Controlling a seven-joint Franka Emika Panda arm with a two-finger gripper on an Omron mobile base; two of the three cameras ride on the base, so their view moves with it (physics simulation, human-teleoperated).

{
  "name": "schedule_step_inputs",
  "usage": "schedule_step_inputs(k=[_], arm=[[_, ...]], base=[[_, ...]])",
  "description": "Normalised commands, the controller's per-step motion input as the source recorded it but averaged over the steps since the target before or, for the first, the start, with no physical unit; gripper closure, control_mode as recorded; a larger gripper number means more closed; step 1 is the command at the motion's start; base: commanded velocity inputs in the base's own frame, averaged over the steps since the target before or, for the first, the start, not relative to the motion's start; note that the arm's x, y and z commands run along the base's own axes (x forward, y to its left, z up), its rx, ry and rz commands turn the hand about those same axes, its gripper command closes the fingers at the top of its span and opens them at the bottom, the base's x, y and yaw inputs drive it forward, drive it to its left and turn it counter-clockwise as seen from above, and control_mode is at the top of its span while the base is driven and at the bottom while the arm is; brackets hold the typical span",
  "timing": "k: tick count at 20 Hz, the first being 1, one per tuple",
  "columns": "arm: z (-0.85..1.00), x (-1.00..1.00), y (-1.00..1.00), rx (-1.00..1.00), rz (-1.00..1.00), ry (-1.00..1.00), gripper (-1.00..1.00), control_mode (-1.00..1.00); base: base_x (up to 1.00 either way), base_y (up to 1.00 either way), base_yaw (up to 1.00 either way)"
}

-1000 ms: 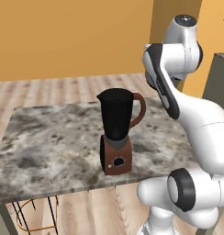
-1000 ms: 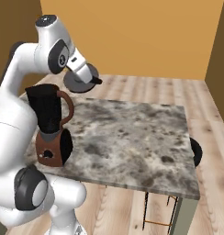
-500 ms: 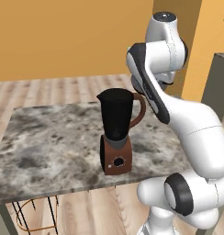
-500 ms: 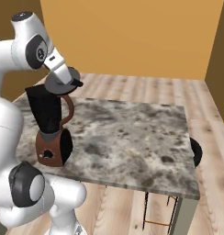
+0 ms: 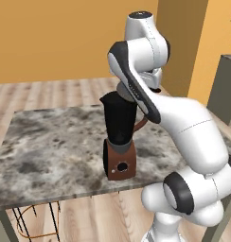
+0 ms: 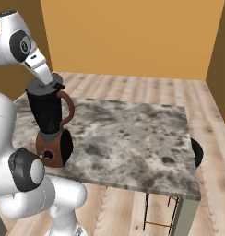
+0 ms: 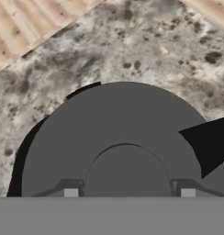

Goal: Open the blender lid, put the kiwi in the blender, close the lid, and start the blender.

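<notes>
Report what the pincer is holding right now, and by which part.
The pincer holds the blender lid by its central knob above the blender.

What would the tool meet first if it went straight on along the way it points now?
Most likely the top of the blender jug, under the lid whose knob is held between the fingertips in the hand view. How near the tool is to it is unclear.

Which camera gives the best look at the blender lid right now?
The hand view: the blender lid lies face-on below the camera, its raised knob flanked by the fingertips. The right base view shows only the lid's edge atop the blender, under the gripper. In the left base view the arm covers most of it.
</notes>
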Motion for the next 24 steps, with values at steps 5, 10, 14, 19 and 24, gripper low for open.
schedule_step_inputs(k=[5,10,14,19,24], arm=[[-0.09,0.00,0.32,0.00,0.03,0.11,1.00,-1.00],[-0.14,0.09,0.25,0.00,0.03,0.06,1.00,-1.00],[-0.08,0.22,0.15,0.00,0.03,0.04,1.00,-1.00],[-0.02,0.23,0.02,0.01,0.03,0.00,1.00,-1.00],[0.00,0.24,0.00,0.02,0.02,0.00,1.00,-1.00]], base=[[0.00,0.00,0.00],[0.00,0.00,0.00],[0.00,0.00,0.00],[0.00,0.00,0.00],[0.00,0.00,0.00]])
